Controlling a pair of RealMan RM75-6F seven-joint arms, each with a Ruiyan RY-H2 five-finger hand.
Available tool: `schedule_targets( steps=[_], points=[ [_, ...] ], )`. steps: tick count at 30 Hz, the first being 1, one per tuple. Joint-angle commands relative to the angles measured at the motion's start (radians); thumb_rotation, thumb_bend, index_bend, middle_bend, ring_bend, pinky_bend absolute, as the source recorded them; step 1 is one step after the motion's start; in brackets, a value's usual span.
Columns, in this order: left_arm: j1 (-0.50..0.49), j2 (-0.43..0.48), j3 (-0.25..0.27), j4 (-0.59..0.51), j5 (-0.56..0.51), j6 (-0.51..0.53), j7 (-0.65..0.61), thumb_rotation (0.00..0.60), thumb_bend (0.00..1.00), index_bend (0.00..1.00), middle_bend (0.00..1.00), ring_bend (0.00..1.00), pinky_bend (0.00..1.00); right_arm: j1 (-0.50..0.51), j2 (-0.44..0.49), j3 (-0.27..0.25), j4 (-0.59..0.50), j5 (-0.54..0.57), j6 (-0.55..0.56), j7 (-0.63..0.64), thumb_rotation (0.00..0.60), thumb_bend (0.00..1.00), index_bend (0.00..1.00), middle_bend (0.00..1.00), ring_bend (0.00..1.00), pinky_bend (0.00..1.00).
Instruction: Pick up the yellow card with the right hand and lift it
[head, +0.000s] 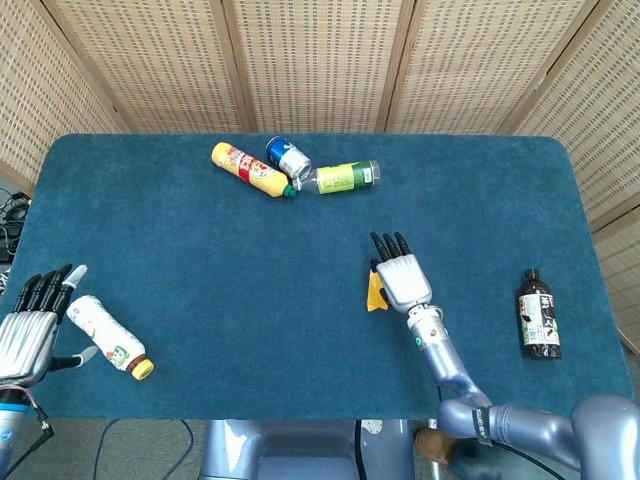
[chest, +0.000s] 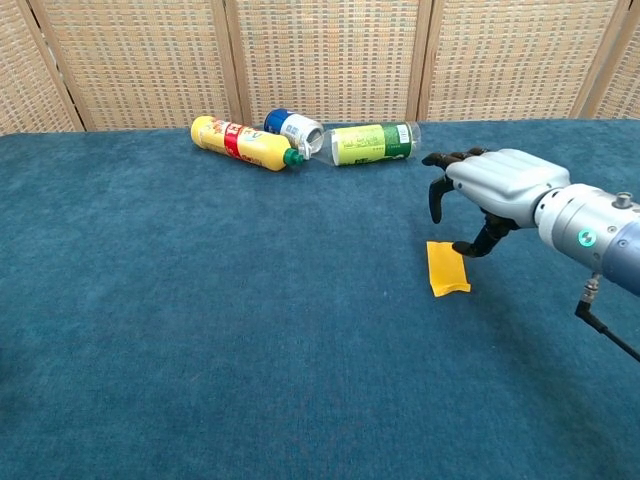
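Note:
The yellow card rests on the blue cloth below my right hand, its near edge curling up a little. The hand hovers above and slightly right of it with the fingers arched downward and clear of the card. Only the thumb tip comes close to the card's upper right corner; nothing pinches it. My left hand is raised above the table's near left corner with its fingers spread, holding nothing.
A white bottle with a yellow cap lies beside my left hand. At the back a yellow bottle, a blue can and a green-labelled bottle lie together. A dark bottle lies at the right.

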Motion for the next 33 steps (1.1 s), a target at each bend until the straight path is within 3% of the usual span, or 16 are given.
schedule_targets(
  steps=[1,9,33],
  points=[
    [0.001,0.001,0.001,-0.001,0.003,0.001,-0.001,0.600,0.00,0.00,0.00,0.00,0.00,-0.021,0.033,-0.006,-0.056,-0.008,0.001,0.031,0.600,0.47,0.43,0.00,0.00,0.00],
    [0.003,0.003,0.005,-0.003,0.010,0.006,-0.004,0.600,0.00,0.00,0.00,0.00,0.00,-0.029,0.029,-0.034,-0.067,0.030,-0.036,0.000,0.600,0.44,0.44,0.00,0.00,0.00],
    [0.002,0.008,0.002,0.001,0.004,0.005,-0.020,0.600,0.00,0.00,0.00,0.00,0.00,-0.015,-0.055,-0.042,0.039,0.052,-0.072,-0.025,0.600,0.44,0.46,0.00,0.00,0.00]
  ],
)
